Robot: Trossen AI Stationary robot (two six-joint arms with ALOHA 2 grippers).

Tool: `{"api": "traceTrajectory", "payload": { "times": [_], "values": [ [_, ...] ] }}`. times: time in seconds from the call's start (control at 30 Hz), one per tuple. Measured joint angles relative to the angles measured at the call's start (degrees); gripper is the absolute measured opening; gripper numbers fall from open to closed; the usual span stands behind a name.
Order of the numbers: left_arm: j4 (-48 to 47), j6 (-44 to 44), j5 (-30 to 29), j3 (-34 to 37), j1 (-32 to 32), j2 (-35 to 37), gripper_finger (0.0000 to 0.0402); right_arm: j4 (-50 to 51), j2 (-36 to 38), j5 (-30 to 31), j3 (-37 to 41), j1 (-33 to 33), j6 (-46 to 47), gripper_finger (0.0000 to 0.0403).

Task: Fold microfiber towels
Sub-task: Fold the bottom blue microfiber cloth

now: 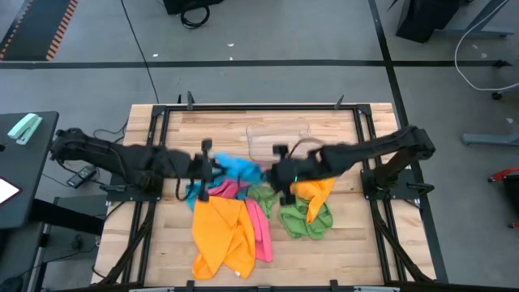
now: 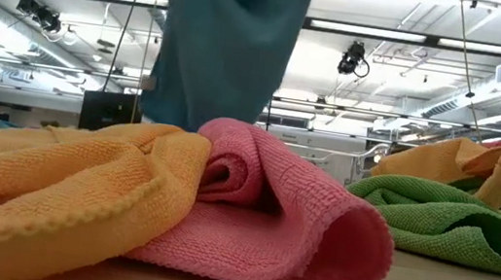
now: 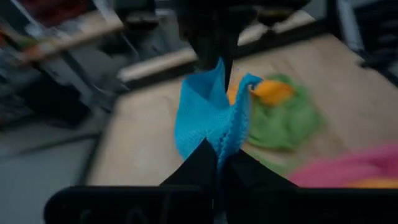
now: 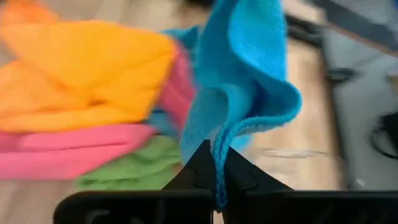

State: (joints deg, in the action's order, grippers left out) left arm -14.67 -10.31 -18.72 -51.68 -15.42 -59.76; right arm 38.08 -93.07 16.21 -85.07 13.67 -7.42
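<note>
The blue towel (image 1: 240,169) hung limp between the two arms above the middle of the surface (image 1: 340,243), a light, floppy cloth that looked best taken by its hemmed corners, as it would sag anywhere else. The left claw (image 3: 216,163) was clenched on one edge and the right claw (image 4: 216,163) on another, both arms stretched inward toward each other. Beneath lay the orange towel (image 1: 219,235), pink towel (image 1: 258,227) and green towel (image 1: 304,221) in a heap.
</note>
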Motion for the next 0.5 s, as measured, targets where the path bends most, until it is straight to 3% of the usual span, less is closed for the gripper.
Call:
{"api": "traceTrajectory", "payload": {
  "times": [0.23,0.5],
  "values": [
    [4.3,13.0,-0.2,8.1,-11.2,-2.1,0.0014,-4.0,-6.6,-2.1,1.4,6.9,2.2,0.0008],
    [8.8,23.3,-0.3,9.0,-21.0,-9.4,0.002,-10.0,-13.0,-10.1,1.4,10.3,5.8,0.0008]
  ]
}}
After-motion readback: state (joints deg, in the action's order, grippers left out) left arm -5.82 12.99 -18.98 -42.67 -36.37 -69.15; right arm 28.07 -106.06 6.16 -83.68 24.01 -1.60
